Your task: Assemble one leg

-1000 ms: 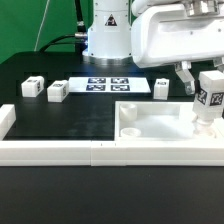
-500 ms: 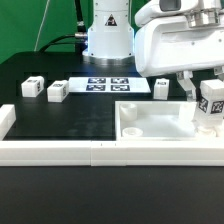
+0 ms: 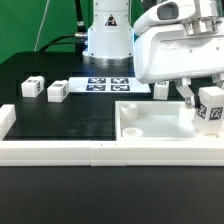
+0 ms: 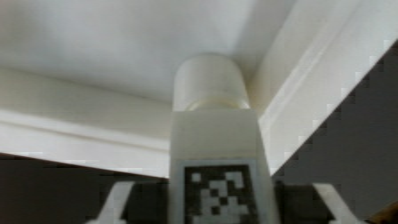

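On the exterior view's left, the far-left block (image 3: 33,86), the second block (image 3: 57,92) beside it, the marker board (image 3: 108,84) and a third block (image 3: 160,89) lay exactly where they had lain a second earlier. All the movement was on that view's right. There the gripper (image 3: 208,98), clenched on the leg (image 3: 211,112), had carried it slightly lower, and the bulky white hand above had swung with it. We judged that the leg was being seated, perhaps turned, into the near right corner recess of the panel (image 3: 150,122), and that the joint was not yet finished. The leg stood upright at that corner, well apart from the loose blocks. As for materials, the blocks were small, matte white plastic boxes with a black-and-white tag on the face. The table (image 3: 60,115) was a flat black surface, and the rail (image 3: 50,150) along the front was smooth, square-edged white. The panel was a broad white slab with raised edges and a shallow round hollow in its near corner. In the wrist view the leg (image 4: 219,150) ended in a rounded, glossy peg that pointed into the panel's pale inner angle. We could not tell whether the peg was touching the panel.
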Robot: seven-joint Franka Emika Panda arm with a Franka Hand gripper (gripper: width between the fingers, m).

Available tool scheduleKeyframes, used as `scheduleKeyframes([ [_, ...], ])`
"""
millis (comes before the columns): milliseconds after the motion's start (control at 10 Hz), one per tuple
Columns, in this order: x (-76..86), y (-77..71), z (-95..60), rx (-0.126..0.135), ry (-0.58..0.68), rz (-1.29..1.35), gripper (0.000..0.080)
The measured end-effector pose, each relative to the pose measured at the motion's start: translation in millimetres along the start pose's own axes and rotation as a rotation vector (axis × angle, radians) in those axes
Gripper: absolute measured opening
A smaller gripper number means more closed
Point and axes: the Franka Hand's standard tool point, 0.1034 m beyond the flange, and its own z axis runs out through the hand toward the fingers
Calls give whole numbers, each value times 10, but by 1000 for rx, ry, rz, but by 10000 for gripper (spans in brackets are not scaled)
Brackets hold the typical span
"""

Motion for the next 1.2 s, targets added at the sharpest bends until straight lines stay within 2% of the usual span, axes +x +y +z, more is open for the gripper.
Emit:
scheduleKeyframes([
  [100,2,1,0,0,0,0,290],
  [200,1,1,0,0,0,0,381],
  [300,1,1,0,0,0,0,520],
  [400,1,1,0,0,0,0,608],
  [500,1,1,0,0,0,0,608],
  [600,1,1,0,0,0,0,641],
  [900,8,2,-5,0,1,0,649],
  [1200,158,-4,-230,9,-28,-7,649],
])
